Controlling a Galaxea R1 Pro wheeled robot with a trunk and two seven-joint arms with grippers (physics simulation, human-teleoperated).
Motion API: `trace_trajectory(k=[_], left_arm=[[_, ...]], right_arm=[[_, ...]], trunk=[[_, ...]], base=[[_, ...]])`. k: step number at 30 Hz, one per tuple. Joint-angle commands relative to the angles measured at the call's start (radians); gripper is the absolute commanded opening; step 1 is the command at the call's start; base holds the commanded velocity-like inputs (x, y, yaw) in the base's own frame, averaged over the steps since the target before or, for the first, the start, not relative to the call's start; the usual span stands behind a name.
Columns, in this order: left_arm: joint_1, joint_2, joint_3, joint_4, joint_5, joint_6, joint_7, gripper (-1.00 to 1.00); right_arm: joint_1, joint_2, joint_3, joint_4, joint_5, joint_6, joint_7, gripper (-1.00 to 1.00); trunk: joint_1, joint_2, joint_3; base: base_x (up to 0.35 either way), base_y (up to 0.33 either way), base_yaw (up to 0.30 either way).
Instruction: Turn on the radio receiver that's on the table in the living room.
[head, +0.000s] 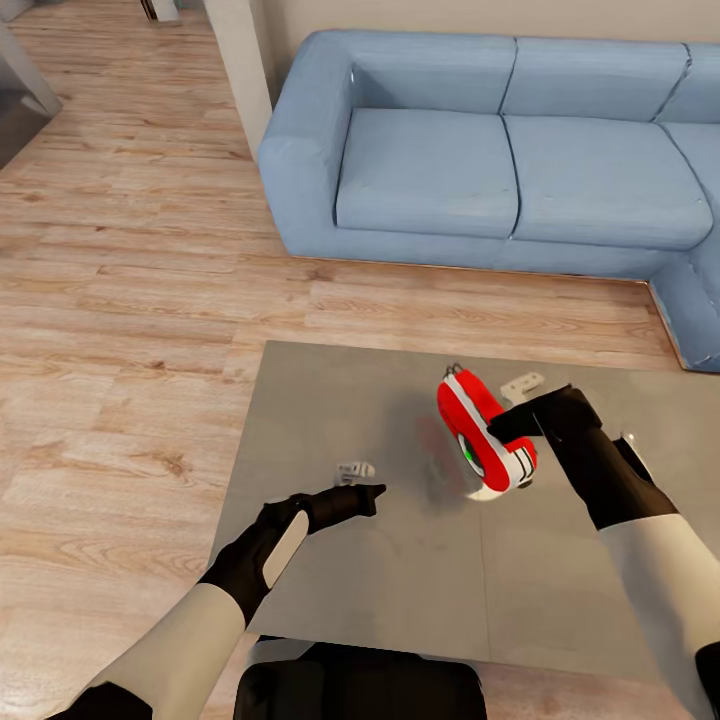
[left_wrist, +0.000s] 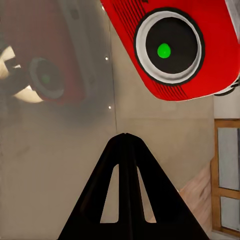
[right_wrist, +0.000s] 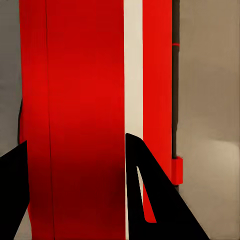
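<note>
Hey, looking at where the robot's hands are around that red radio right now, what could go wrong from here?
1. The radio receiver stands tilted on the glossy table with the right hand against its side; a further push might tip or slide it.
2. In the right wrist view its fingers straddle the red body, closed on its two sides, so they hold it.
3. The left hand, shut, points toward the green-centred dial; a poke could shove the radio instead of switching it.
</note>
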Motion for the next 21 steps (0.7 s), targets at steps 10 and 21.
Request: trace_trajectory(k=[10, 21], left_arm=[[0.000, 0.000, 0.000, 0.000, 0.000, -0.001, 0.000, -1.00], [0.000, 0.000, 0.000, 0.001, 0.000, -0.001, 0.000, -1.00]], right_arm=[[0.010, 0.001, -0.039, -0.043, 0.003, -0.011, -0.007, -1.00], [0.027, 0.034, -0.142, -0.079, -0.011, -0.164, -0.160, -1.00]], trunk=[[0.000, 0.000, 0.000], [0.000, 0.000, 0.000]], base=[[0.000, 0.000, 0.000], [0.000, 0.000, 0.000]])
